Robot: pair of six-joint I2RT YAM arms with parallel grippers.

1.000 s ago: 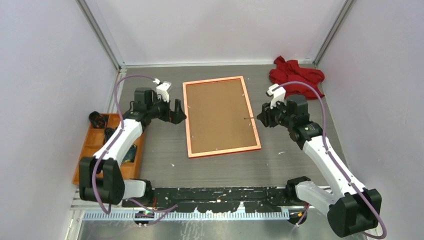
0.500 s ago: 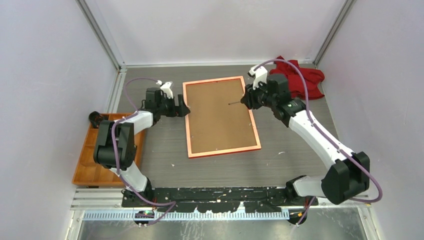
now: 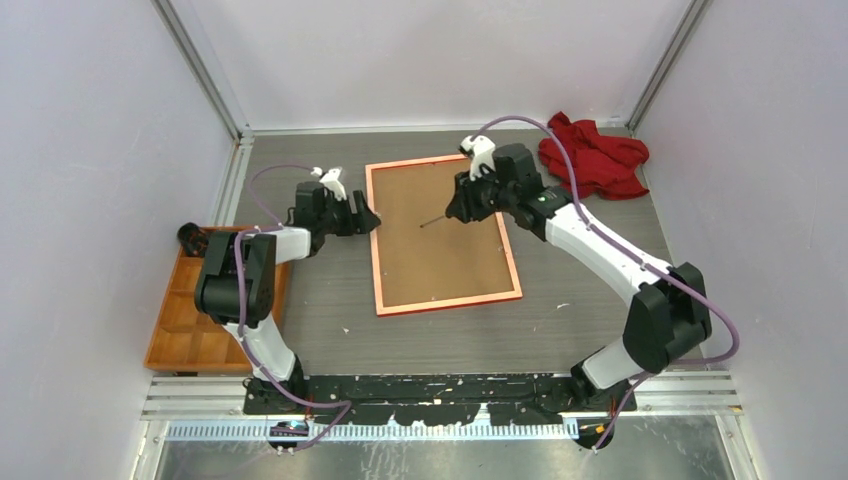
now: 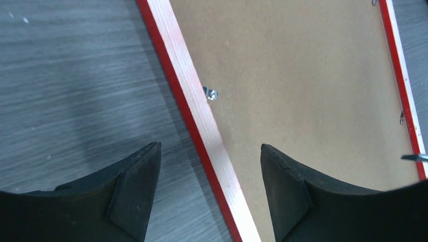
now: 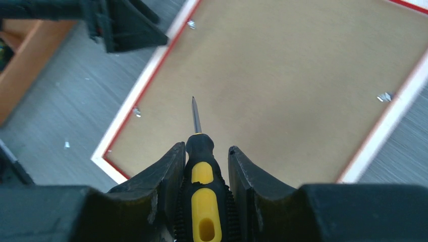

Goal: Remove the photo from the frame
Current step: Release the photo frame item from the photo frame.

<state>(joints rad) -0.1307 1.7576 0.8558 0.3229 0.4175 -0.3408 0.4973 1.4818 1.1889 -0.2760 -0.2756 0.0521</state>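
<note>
The frame lies face-down mid-table, photo hidden under its board; my right gripper clamps a screwdriver above it, left gripper gapes astride the rim, so I fear the tip slipping and gouging the board.

Bright even light, soft shadows, R-cam blur

Two black fingers stand apart at the bottom, one over the grey desk, the other over the brown backing board. Between them runs one side of the frame, pale with a red edge. A small metal clip lies on the board just beside that side. A thin metal tip shows at the right edge.
</note>
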